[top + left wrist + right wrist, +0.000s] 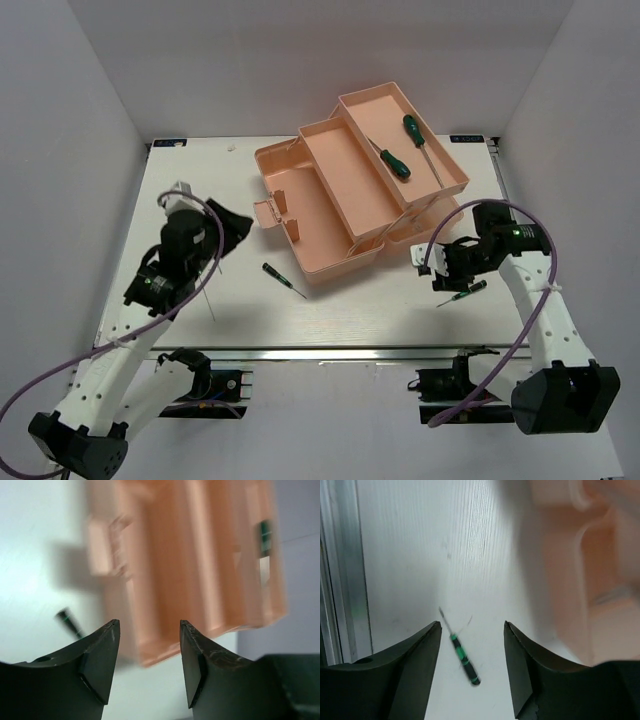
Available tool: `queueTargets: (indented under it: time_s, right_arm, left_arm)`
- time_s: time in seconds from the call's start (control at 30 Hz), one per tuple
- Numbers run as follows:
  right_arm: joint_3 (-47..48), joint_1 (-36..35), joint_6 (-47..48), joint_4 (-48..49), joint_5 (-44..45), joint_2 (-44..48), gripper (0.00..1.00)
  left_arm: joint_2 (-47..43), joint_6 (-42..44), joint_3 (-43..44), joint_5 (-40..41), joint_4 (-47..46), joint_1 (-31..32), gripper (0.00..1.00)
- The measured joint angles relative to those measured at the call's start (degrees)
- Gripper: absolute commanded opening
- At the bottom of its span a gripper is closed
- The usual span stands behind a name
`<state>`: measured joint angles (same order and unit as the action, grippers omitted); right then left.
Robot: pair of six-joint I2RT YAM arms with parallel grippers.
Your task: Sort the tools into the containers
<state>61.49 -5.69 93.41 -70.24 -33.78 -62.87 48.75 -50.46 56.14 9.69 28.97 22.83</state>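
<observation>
Right gripper (pixel 472 627), jaws apart like the left gripper (pixel 148 625), hovers over the screwdriver (pixel 463 656) at the toolbox's (pixel 320 215) five o'clock; next, descend and pinch

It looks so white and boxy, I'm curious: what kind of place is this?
Probably a robot test booth: plain white walls close in a white table, two robot arms are bolted at its near edge, and a pink toolbox and small screwdrivers lie on it.
</observation>
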Motion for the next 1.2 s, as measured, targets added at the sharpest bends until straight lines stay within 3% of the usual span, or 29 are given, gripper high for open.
queueTargets:
  time_s: [0.17, 0.33, 0.8, 0.9, 1.0, 1.13, 1.2]
  right_arm:
    - [-7.96, 8.55, 2.91, 4.59, 12.74, -0.22, 0.6]
    - [-10.56, 15.3, 11.67, 8.44, 20.39, -5.46, 0.66]
    - [-13.29, 12.92, 18.97, 20.76, 25.59, -23.28, 0.63]
    - [-12.81, 12.04, 19.19, 21.75, 26.32, -25.77, 0.57]
    - [-12.37, 11.87, 19.21, 21.9, 26.67, -26.32, 0.44]
    - [-12.68, 11.87, 19.41, 22.05, 27.41, -26.27, 0.12]
    - [-13.66, 11.69, 19.45, 22.93, 27.36, -25.2, 0.02]
  left_arm:
    - [-2.27, -4.57, -14.16, -0.55, 2.64, 0.02, 0.63]
    - [-1.79, -6.43, -19.12, -3.28, 1.79, 0.02, 0.63]
    - [2.71, -8.55, -19.41, -7.37, -1.81, 0.02, 0.66]
    - [2.1, -10.64, -21.18, -7.82, -2.93, 0.02, 0.66]
    - [1.9, -12.92, -23.02, -8.35, -3.63, 0.02, 0.66]
    - [1.42, -15.56, -24.26, -8.44, -3.61, 0.02, 0.66]
    - [1.05, -17.03, -24.72, -8.41, -3.72, 0.02, 0.66]
